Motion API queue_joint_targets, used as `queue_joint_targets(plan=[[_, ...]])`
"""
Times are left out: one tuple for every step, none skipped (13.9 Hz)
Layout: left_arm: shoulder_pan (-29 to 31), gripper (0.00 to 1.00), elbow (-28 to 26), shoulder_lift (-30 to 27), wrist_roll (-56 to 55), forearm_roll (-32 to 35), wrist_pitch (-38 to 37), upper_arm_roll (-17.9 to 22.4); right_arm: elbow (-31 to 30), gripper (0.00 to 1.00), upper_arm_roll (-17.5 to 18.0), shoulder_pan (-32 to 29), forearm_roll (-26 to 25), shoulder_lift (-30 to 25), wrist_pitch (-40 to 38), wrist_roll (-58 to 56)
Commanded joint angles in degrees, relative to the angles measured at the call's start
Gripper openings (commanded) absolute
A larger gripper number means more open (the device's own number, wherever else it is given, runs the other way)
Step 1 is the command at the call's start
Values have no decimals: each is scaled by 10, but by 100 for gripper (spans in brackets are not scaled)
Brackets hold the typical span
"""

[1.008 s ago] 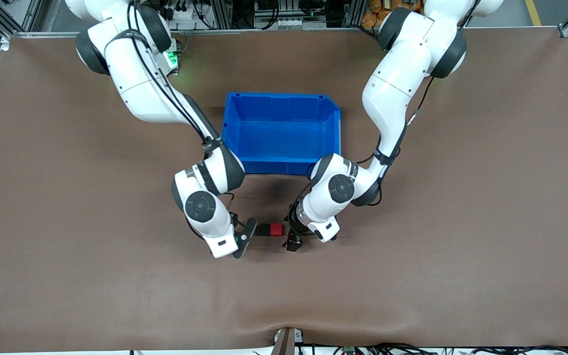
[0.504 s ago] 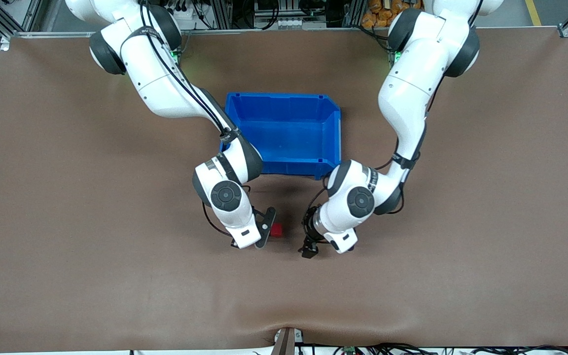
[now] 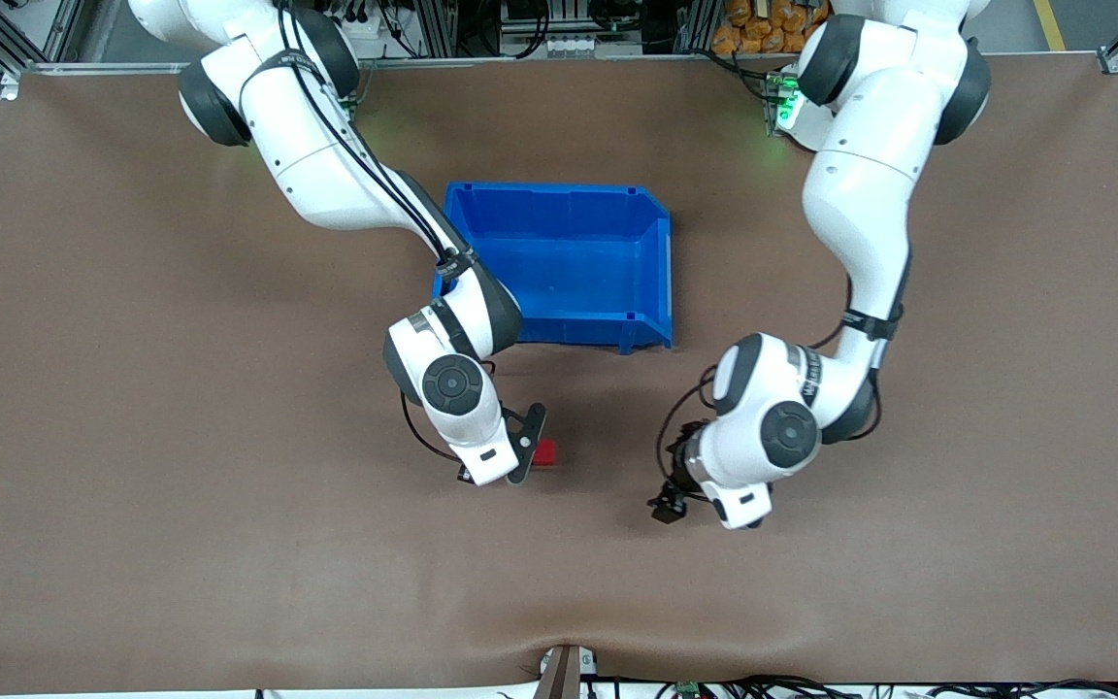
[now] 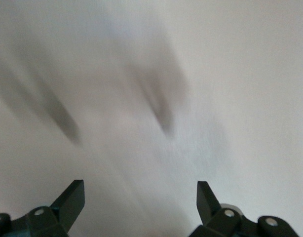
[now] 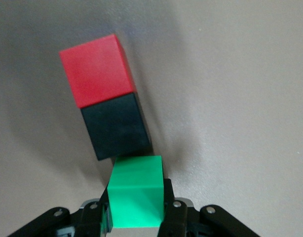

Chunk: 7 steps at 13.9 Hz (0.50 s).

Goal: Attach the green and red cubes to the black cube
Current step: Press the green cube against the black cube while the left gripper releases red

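In the right wrist view my right gripper (image 5: 135, 197) is shut on the green cube (image 5: 136, 195). The green cube's far end touches the black cube (image 5: 117, 126), a little off line with it. The red cube (image 5: 96, 69) is joined to the black cube's other end, so the three form a row. In the front view only the red cube (image 3: 545, 453) shows past my right gripper (image 3: 526, 449); the black and green cubes are hidden by it. My left gripper (image 3: 668, 510) is open and empty over bare table toward the left arm's end; its wrist view (image 4: 139, 200) shows only blurred table.
The blue bin (image 3: 654, 209) stands farther from the front camera than the cubes, between the two arms, with nothing seen inside it. Brown table lies all around the cubes and both grippers.
My right gripper brought the green cube up to the black cube, covering it in the front view. My left gripper left the red cube and moved off toward the left arm's end.
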Motion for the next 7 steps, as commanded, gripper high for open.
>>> queue_joint_targets(plan=[[18, 100, -8, -27, 61, 72, -49, -2, 19, 0, -3, 13, -12, 12, -7, 5], [24, 100, -8, -31, 86, 93, -63, -2, 19, 0, -3, 16, -12, 12, -8, 6], [33, 100, -8, -40, 122, 103, -78, -2, 18, 0, -3, 17, -12, 12, -7, 7], [41, 100, -8, -52, 159, 107, -89, -2, 17, 33, -3, 17, -12, 13, -7, 7], [52, 100, -8, -63, 206, 107, -102, -2, 15, 99, -3, 17, -14, 12, -7, 7], [64, 100, -8, -73, 253, 107, -116, -1, 14, 100, -3, 17, -16, 12, -7, 7], [76, 100, -8, -80, 294, 108, -128, 2, 14, 100, -3, 16, -16, 11, -8, 7]])
